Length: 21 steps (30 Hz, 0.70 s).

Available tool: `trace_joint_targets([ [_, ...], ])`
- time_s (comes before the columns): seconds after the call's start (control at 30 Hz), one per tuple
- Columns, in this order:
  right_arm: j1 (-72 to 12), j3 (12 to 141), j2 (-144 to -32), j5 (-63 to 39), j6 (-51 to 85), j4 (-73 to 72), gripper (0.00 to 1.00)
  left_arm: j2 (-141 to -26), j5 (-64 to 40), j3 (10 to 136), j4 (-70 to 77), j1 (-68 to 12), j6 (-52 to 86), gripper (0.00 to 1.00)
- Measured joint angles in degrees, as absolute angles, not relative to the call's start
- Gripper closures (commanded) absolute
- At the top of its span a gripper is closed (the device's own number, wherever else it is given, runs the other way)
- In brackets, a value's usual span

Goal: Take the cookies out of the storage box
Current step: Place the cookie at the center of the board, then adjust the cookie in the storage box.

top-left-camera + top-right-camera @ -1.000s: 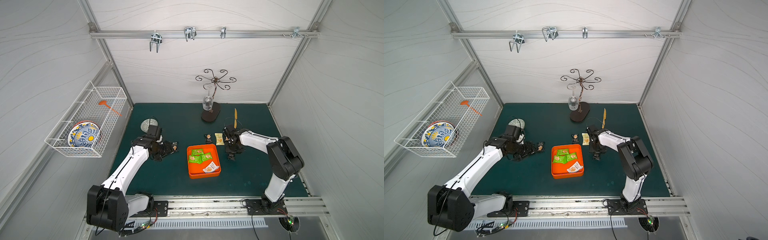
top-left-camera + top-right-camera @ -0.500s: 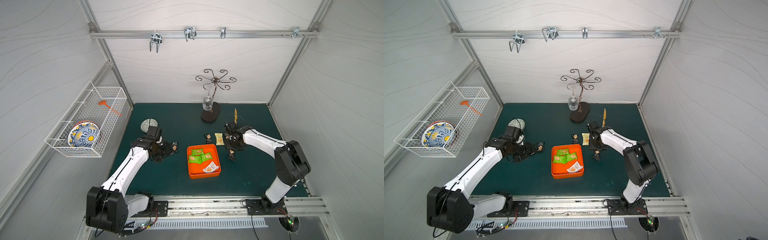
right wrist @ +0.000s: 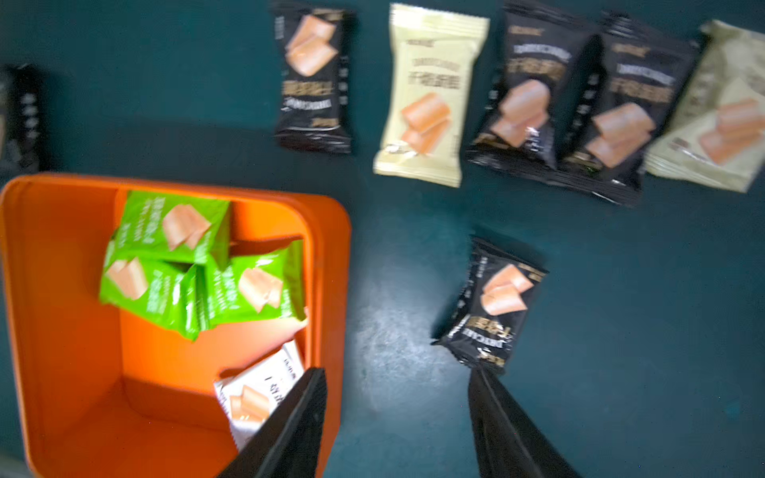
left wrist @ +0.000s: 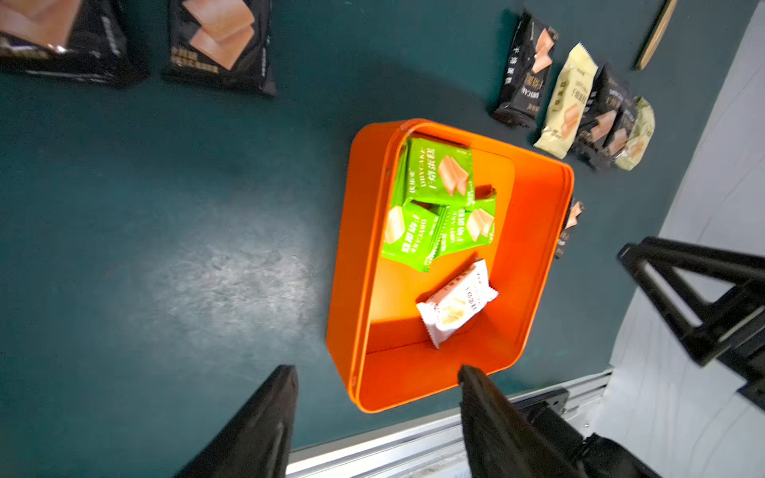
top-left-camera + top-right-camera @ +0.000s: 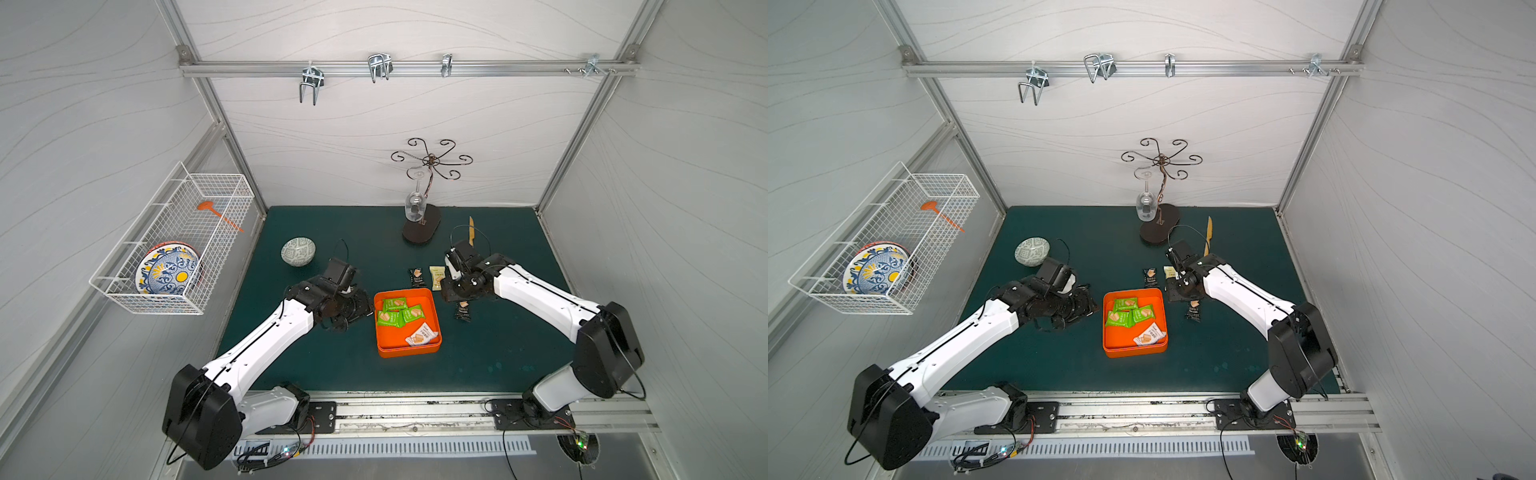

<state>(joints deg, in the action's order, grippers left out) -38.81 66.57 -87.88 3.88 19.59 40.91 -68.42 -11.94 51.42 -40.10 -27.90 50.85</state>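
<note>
Cookies lie in the shallow bright orange plastic storage box [image 5: 409,353] on the dark green bench [image 5: 332,365]: three bright green sealed packets [image 5: 397,311] and one white packet [image 5: 422,333]. Black packets [image 3: 312,78] and pale yellow packets [image 3: 426,95] lie outside it on the bench. Left end effector [image 4: 376,368] and right end effector [image 3: 397,370] both stand open and empty.

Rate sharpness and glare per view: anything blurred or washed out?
Right wrist view: motion-blurred, print on the black cookie packets smeared. Left wrist view: sharper, text on the green cookie packets legible, glare patch on the mat. Both top views: crisp, evenly lit.
</note>
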Motion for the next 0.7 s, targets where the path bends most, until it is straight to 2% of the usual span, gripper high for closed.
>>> trace_joint_targets([
  [0.2,-44.8,66.5,-88.3,-2.8,13.3,36.4,0.43,-67.5,-7.4,49.3,-38.0,-27.8,56.7,0.33],
  [0.3,-45.8,66.5,-90.1,-5.9,11.7,34.3,0.41,-65.7,-6.3,48.3,-38.1,-26.5,57.3,0.33],
  [0.57,-46.8,71.0,-101.6,-10.3,8.8,31.9,0.32,-60.2,-8.8,42.6,-39.4,-15.1,55.5,0.33],
  [0.7,-46.9,74.8,-106.4,-10.5,7.4,31.5,0.30,-59.0,-9.9,42.5,-40.7,-12.1,52.8,0.33],
])
